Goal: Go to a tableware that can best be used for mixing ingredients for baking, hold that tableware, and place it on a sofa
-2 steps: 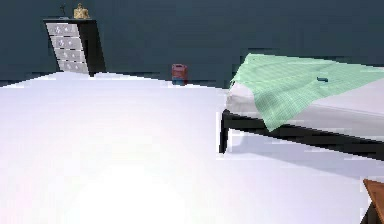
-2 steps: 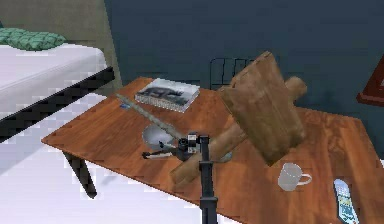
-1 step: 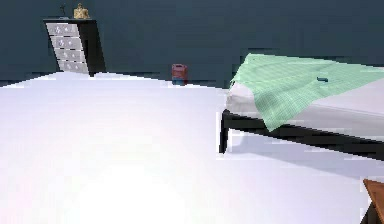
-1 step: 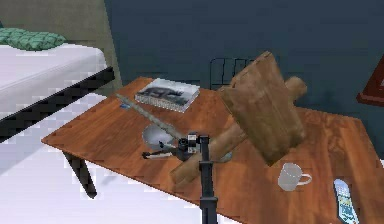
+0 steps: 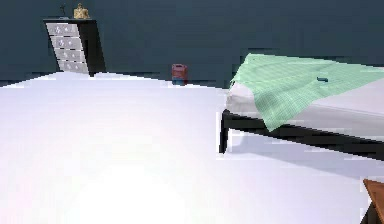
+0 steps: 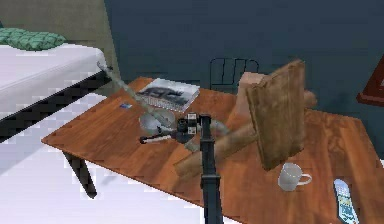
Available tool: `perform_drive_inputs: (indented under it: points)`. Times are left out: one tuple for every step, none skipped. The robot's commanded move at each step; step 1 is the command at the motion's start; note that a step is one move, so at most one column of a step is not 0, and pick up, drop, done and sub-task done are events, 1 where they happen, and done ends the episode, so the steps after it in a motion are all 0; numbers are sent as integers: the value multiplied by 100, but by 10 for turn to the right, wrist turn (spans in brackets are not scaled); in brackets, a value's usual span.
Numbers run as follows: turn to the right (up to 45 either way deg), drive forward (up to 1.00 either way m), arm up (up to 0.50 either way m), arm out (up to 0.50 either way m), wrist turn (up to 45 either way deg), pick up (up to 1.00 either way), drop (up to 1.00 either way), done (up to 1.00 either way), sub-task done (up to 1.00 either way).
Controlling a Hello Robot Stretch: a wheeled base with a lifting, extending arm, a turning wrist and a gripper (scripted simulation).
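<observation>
Room: dark teal walls and a pale floor; a black dresser with white drawers stands at eleven o'clock in the forward view.
Bed: at three o'clock in the forward view, with a green blanket draped over its near corner.
Worktop: a brown wooden table lying across the middle of the arm side view. The robot seems to be parked alongside so that the arm can reach it.
Wooden frame: a broad board on slanting legs, tilted on the worktop at two o'clock from the arm's end; what it is cannot be told.
Arm: a dark bar rising from six o'clock out over the worktop.
Books: a flat stack at eleven o'clock from the pincer.
Mug: white, at four o'clock on the worktop, well apart from the pincer.
Grey rounded thing: resting on the worktop at the pincer's fingers. It is probably the mixing bowl, judging by where the arm is aimed.
Pincer: beside or on the grey thing; which one cannot be told. Nor can it be told how its fingers are set or whether it holds anything.
</observation>
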Motion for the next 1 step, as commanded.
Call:
perform_drive_inputs:
  points:
    - [0,0,30,0,0,0,0,0,0]
